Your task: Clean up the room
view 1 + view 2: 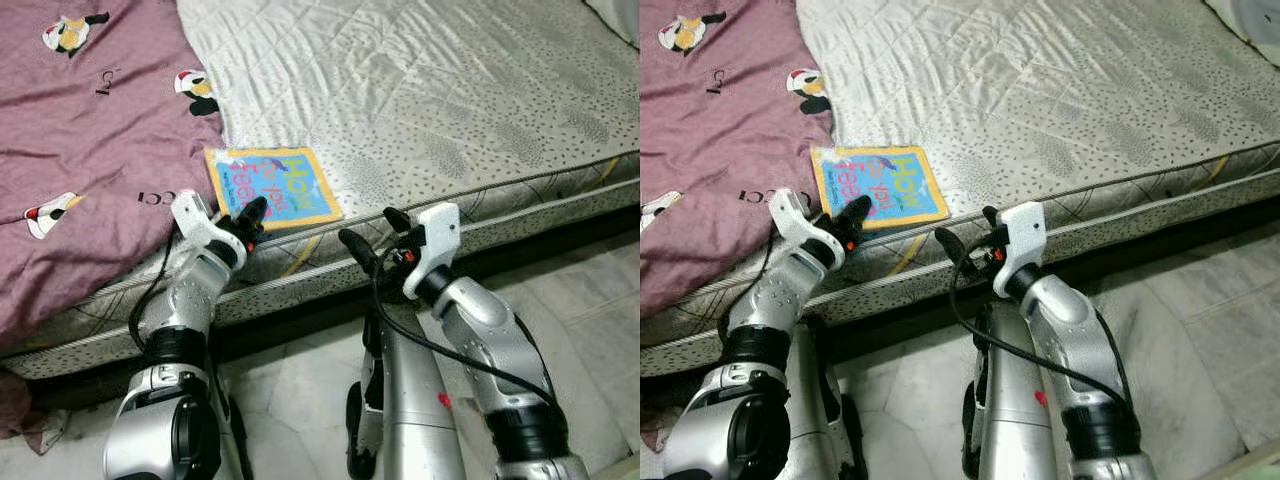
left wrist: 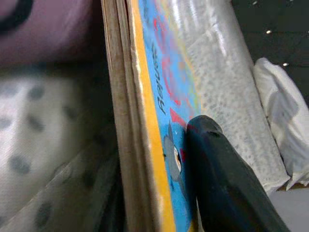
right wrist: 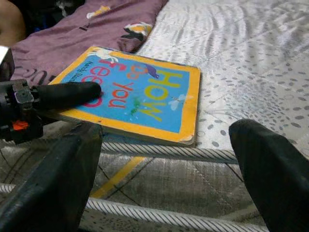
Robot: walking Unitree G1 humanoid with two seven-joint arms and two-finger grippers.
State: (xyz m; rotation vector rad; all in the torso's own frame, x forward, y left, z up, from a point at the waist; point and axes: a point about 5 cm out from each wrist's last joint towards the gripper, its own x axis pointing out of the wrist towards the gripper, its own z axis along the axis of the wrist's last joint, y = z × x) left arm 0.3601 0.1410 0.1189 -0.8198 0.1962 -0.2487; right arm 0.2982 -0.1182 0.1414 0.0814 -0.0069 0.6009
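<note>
step in hand, as i judge it: lifting the book (image 1: 271,187) off the mattress (image 1: 450,90), where it lies tilted at the near edge beside the purple blanket (image 1: 80,150). best to seat it deep and lift level. my left tool (image 1: 250,216) has one finger on the cover; whether it clamps, i cannot tell. my right tool (image 1: 372,235) hangs wide open, empty, just off that edge.

book (image 3: 140,99) on mattress (image 3: 251,63), black finger (image 3: 65,94) touching it.
</note>
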